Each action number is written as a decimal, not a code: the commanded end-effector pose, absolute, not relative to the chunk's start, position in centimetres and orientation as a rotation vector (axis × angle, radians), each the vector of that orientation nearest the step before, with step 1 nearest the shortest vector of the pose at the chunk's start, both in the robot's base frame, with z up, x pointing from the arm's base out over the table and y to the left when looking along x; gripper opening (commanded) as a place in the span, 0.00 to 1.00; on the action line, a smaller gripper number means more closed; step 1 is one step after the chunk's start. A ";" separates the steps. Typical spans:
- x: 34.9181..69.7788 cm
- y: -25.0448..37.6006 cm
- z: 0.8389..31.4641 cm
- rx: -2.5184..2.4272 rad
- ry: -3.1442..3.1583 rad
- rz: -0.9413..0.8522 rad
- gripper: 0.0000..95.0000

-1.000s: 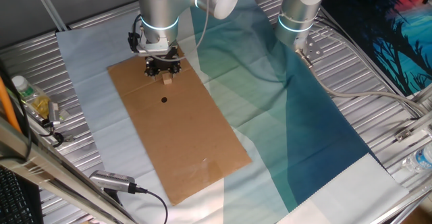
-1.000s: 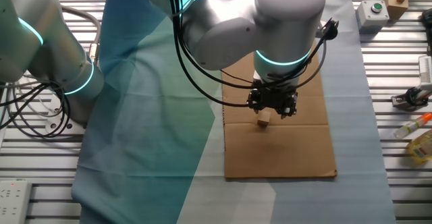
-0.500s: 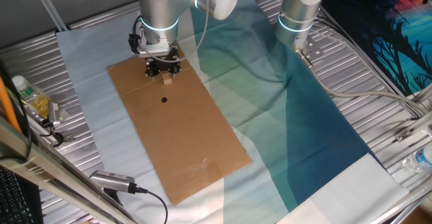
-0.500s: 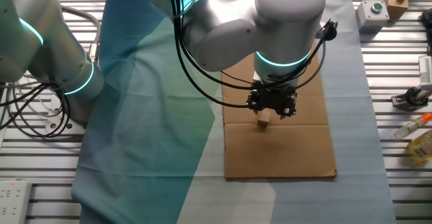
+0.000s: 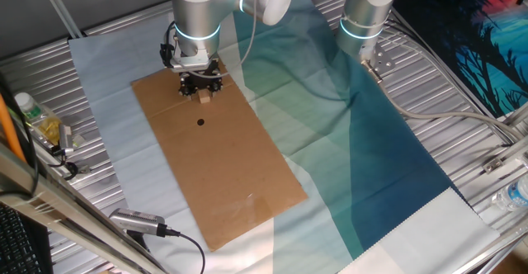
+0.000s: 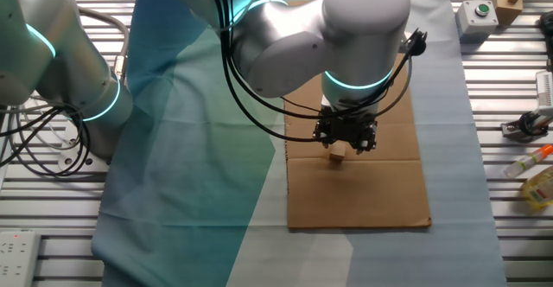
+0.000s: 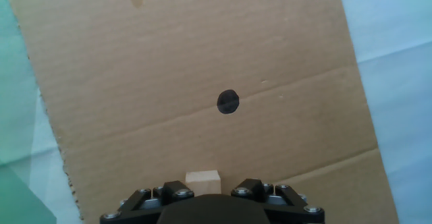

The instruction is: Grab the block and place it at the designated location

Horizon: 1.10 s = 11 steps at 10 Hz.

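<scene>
The block (image 5: pixel 202 97) is a small tan wooden cube between my fingertips, at the far end of the brown cardboard (image 5: pixel 231 183). My gripper (image 5: pixel 200 84) is open around it, and the block rests on the cardboard. The block also shows in the other fixed view (image 6: pixel 337 155) under the gripper (image 6: pixel 345 138), and in the hand view (image 7: pixel 203 181) at the bottom edge, just ahead of the gripper (image 7: pixel 210 191). The designated location, a black dot (image 5: pixel 200 123), lies a short way nearer on the cardboard. In the hand view the dot (image 7: pixel 228 102) is ahead and slightly right.
The cardboard lies on pale blue and teal cloth (image 5: pixel 355 158) over a slatted metal table. A second arm's base (image 5: pixel 363 18) stands at the back. A bottle (image 5: pixel 33 117) and cables are at the left edge, and a grey tool (image 5: pixel 136 222) lies at the front left.
The arm has shifted very slightly. The block and the gripper stay at the same spot on the cardboard.
</scene>
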State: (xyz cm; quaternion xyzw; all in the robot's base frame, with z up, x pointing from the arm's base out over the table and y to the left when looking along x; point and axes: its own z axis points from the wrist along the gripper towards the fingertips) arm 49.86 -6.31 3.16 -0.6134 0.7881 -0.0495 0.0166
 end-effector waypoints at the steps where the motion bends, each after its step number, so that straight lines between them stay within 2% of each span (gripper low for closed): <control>1: 49.9 -6.3 3.1 -1.909 2.447 -0.159 0.60; 2: 49.9 -6.3 3.1 -1.909 2.447 -0.161 0.40; 4: 49.9 -6.3 3.1 -1.906 2.449 -0.161 0.40; 5: 49.9 -6.2 3.0 -1.901 2.453 -0.162 0.20; 7: 49.9 -6.2 2.9 -1.897 2.456 -0.163 0.20; 8: 49.9 -6.2 2.9 -1.891 2.460 -0.164 0.00; 11: 49.9 -6.2 2.9 -1.879 2.469 -0.167 0.00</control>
